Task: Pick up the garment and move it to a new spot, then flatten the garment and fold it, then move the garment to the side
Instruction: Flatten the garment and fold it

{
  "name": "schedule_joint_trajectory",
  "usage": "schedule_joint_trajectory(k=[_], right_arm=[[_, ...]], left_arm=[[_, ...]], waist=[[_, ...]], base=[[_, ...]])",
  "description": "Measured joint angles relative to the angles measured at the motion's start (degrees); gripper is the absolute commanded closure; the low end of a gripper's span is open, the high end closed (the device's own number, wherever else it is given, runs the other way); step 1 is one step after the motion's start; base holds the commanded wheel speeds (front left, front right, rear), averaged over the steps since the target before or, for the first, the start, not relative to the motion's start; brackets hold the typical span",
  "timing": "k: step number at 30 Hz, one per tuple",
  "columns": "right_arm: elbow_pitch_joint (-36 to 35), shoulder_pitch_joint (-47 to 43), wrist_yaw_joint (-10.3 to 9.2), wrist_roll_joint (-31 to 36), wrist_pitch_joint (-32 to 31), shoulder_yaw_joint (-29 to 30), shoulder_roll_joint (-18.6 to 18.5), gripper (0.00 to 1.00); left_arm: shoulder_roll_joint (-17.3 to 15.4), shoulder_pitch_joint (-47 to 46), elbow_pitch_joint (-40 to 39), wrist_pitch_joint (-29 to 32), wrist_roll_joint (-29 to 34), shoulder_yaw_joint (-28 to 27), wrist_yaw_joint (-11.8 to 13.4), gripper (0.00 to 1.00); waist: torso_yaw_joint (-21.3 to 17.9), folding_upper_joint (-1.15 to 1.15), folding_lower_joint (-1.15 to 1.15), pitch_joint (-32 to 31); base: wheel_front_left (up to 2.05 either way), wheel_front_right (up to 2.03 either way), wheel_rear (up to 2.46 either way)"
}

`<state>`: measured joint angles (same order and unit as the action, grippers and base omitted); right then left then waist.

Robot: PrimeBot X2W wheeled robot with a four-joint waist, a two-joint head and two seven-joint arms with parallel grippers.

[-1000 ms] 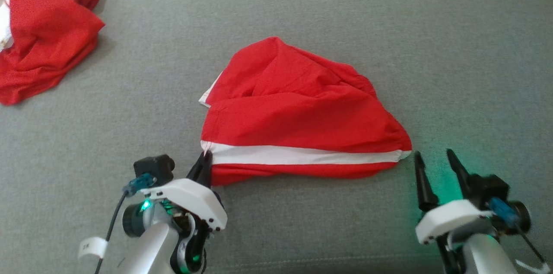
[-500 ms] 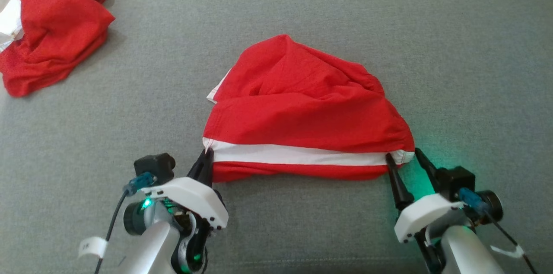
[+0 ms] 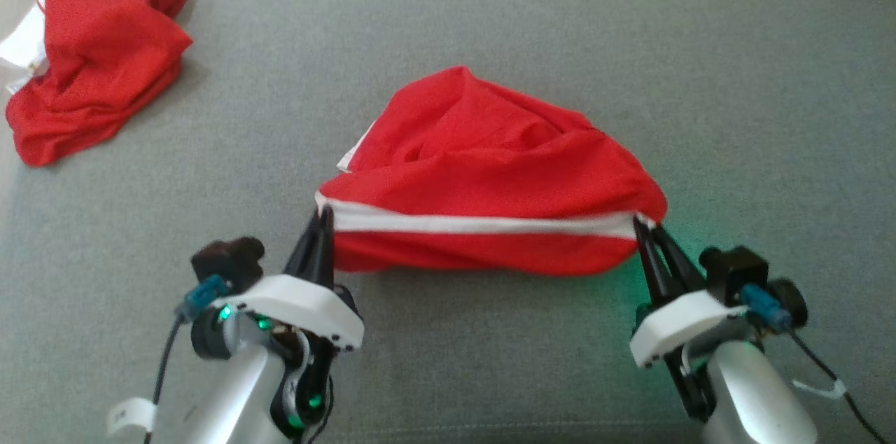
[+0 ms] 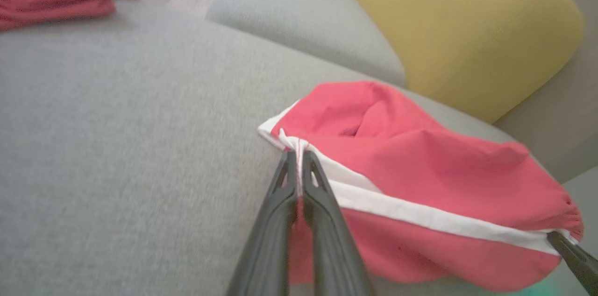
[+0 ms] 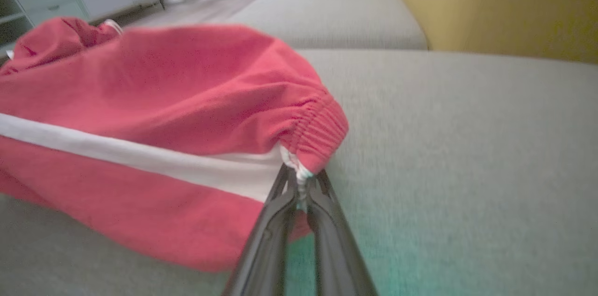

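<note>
Lifting evenly is the trick here imo: left pincer [image 3: 322, 223] and right pincer [image 3: 642, 227] are each clamped on an end of the white stripe [image 3: 483, 223] of the red garment [image 3: 490, 171], which sags mid grey sofa seat [image 3: 735, 115]. Raise both together, stripe taut, so nothing slips.

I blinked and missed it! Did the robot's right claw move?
Yes. The right gripper slid left to the corner of the red shorts and pinched it; before, it stood open, apart from that corner.
</note>
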<state>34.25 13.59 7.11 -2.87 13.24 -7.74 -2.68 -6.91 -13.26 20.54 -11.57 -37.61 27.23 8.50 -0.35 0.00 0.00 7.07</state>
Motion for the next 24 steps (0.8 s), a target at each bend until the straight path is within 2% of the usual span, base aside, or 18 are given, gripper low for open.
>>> schedule_joint_trajectory(k=[5, 12, 20, 24], right_arm=[[-10.3, 0.0, 0.0, -0.8, 0.7, -1.5, -0.4, 1.0], [-28.5, -0.2, 0.0, -0.7, 0.8, -0.9, -3.5, 1.0], [-46.6, -0.4, 0.0, -1.2, -5.7, 0.9, -6.4, 1.0], [-49.0, -0.4, 0.0, -1.8, -10.0, 1.2, -7.5, 1.0]], left_arm=[[-0.4, -0.5, -6.3, -2.0, 1.5, -1.6, 0.0, 1.0], [-2.4, -1.9, -19.6, -2.6, 4.5, -4.1, 0.6, 1.0], [-7.5, -6.9, -34.4, 1.3, 9.0, -4.4, 1.9, 1.0], [-8.5, -10.2, -36.8, 4.7, 9.4, -4.6, 2.2, 1.0]], waist=[[-0.4, 0.0, 0.0, -2.5], [-0.5, 0.0, 0.0, -7.2], [1.1, 0.0, 0.0, -9.6], [1.7, 0.0, 0.0, -9.1]], base=[[0.0, 0.0, 0.0], [0.0, 0.0, 0.0], [0.0, 0.0, 0.0], [0.0, 0.0, 0.0]])
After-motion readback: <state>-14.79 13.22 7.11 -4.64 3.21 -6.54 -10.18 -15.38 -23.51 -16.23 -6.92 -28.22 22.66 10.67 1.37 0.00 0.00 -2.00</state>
